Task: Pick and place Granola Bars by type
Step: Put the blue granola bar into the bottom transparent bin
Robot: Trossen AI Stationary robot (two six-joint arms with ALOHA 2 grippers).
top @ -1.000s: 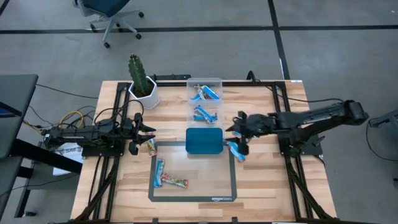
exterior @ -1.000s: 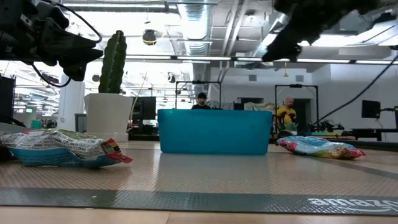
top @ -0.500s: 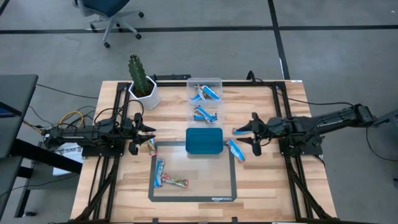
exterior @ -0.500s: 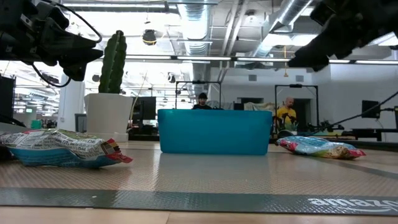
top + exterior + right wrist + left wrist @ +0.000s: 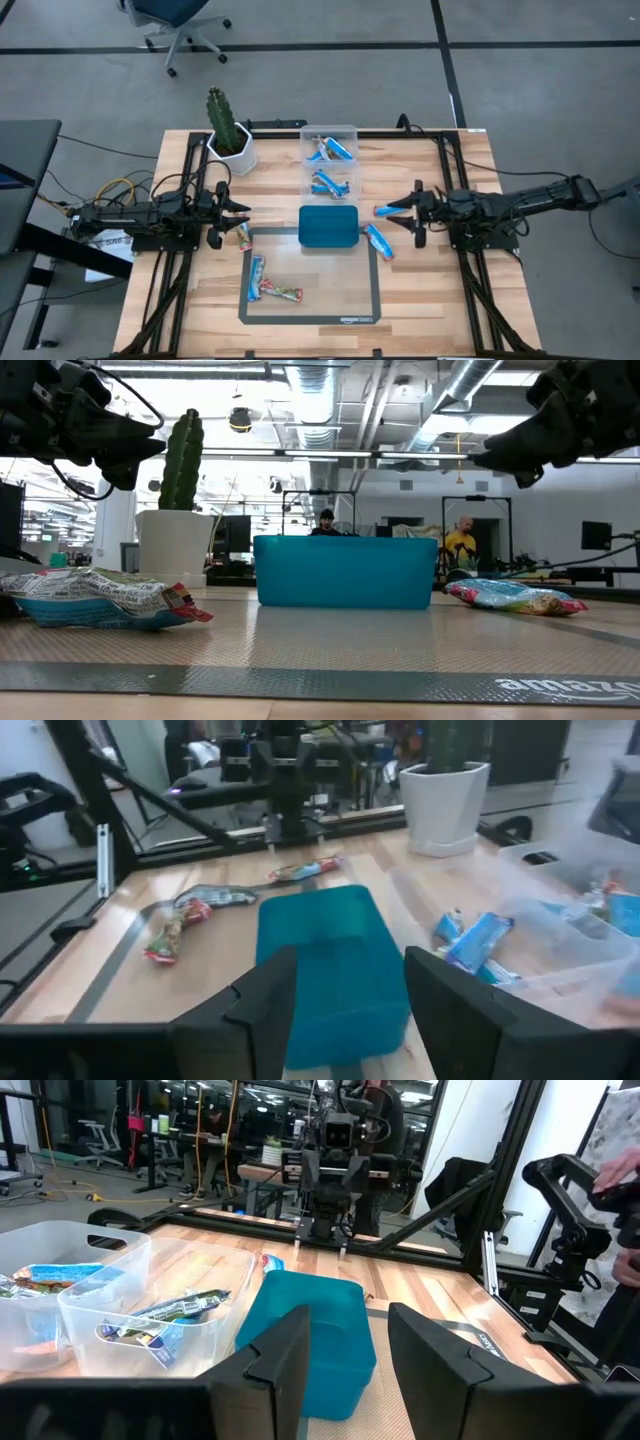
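Right end effector (image 5: 413,213) hovers above the bench (image 5: 430,290), fingers part-open and empty, just right of the teal tray (image 5: 328,226). Two blue granola bars lie close by: one (image 5: 388,210) just before its fingertips, another (image 5: 379,241) on the right edge of the grey mat (image 5: 310,300). Left end effector (image 5: 232,212) waits at the bench's left side, fingers part-open, nothing between them, with a multicoloured bar (image 5: 243,235) lying just beside it.

Nearer the front of the mat rest a further blue bar (image 5: 255,277) and a multicoloured bar (image 5: 282,292), touching at one end. Beyond the tray, the clear box (image 5: 329,160) holds blue bars in both compartments.

Risk, in my judgement: the wrappers look slick and flat, so a descending pinch may slide a bar off rather than lift it; the bar near the tray wall could be nudged against it. A careless carry to the box risks mixing types. The potted cactus (image 5: 229,130) stands at the far left, well apart from the work.
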